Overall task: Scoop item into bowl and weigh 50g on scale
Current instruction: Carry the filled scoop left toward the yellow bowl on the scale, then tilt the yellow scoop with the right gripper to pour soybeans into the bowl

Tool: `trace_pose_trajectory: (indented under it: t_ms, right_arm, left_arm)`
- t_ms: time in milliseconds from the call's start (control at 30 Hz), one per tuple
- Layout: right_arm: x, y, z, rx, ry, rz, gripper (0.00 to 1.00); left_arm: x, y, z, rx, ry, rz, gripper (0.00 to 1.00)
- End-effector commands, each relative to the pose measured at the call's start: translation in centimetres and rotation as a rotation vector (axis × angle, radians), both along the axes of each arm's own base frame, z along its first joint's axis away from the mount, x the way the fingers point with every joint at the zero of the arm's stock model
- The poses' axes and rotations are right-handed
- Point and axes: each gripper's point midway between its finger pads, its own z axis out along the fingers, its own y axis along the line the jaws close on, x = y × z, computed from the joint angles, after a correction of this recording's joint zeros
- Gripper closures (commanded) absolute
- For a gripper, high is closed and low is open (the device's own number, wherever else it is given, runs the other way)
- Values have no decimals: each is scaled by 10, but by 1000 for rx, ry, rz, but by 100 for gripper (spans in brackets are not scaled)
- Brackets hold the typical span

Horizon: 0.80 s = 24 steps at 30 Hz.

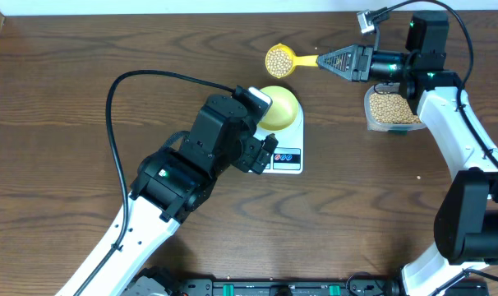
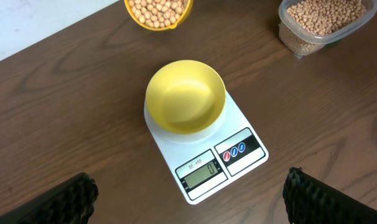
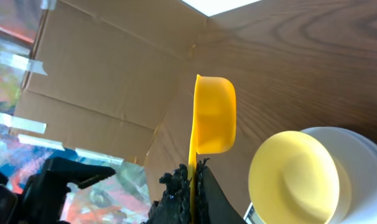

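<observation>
Tipping the loaded scoop [image 1: 292, 67] into the bowl [image 2: 185, 96] is the step in hand, I judge. Nearest the near edge of the table [image 1: 68, 49], the left end effector [image 2: 188, 193] hovers above the scale [image 2: 238, 134], its fingers spread wide with nothing between them. The white scale lies about mid-table. Its display [image 2: 201, 172] reads "0", and the small print above looks like "SF-400", though I am not sure. On its platform stands the yellow-green bowl, empty. Farther, toward the far edge, the right end effector [image 1: 335, 60] pinches the handle of the yellow scoop, heaped with tan beans [image 1: 278, 59]. It should carry the scoop level over the bowl's centre, then roll slowly while the display is watched, since one full scoop might pass 50 g. More beans fill the clear tub [image 2: 294, 38] toward the far right corner.
</observation>
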Motion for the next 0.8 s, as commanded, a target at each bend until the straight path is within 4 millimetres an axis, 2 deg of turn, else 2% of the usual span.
trace_pose_trajectory:
  t_ms: [0,333,467,600,767]
  right_arm:
    - [-1,3,-7,-38,-33,-1,98]
    - [-11,5,-25,-107,-46,22,99]
    - [-11,3,-51,-231,-24,-15,99]
    - [-11,2,-65,-317,-28,-31,99]
    - [-16,14,-68,-348,-95,16,99]
  left_arm:
    - [-1,2,-4,16,3,4,2]
    - [-1,2,-4,16,3,4,3]
    - [-1,2,-4,16,3,4,3]
    - [-1,2,-4,16,3,4,3]
    - [-1,2,-4,16,3,4,3]
